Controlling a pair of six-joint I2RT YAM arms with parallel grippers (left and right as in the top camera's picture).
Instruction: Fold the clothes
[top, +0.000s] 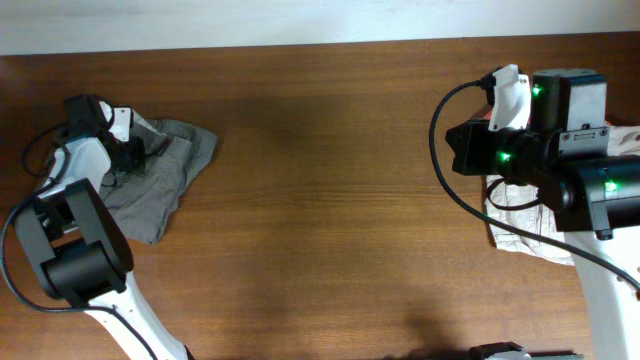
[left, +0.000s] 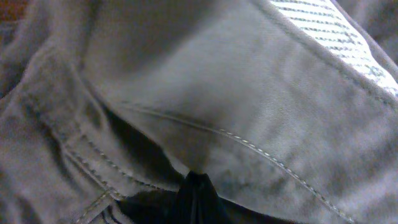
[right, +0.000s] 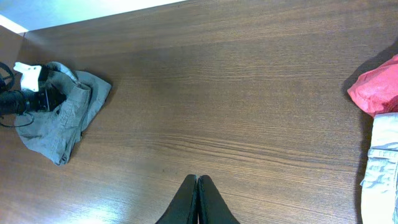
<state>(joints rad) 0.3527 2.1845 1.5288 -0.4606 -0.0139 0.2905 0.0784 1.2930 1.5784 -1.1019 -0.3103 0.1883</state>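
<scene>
Shorts (top: 165, 185) lie crumpled on the table (top: 330, 200), bunched under and around the left jaws, which are pinched together on a seamed fold of them. The right jaws, well apart across the wood, are pressed together holding nothing. A red shirt (right: 376, 90) and pale shorts (right: 380, 168) lie off to one side of them.

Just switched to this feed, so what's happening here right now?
The left hand is shut on a fold of the crumpled olive-grey shorts at the left end of the table; nothing is folded yet. The right hand is shut and empty above bare wood, apart from the beige shorts and red T-shirt.
</scene>
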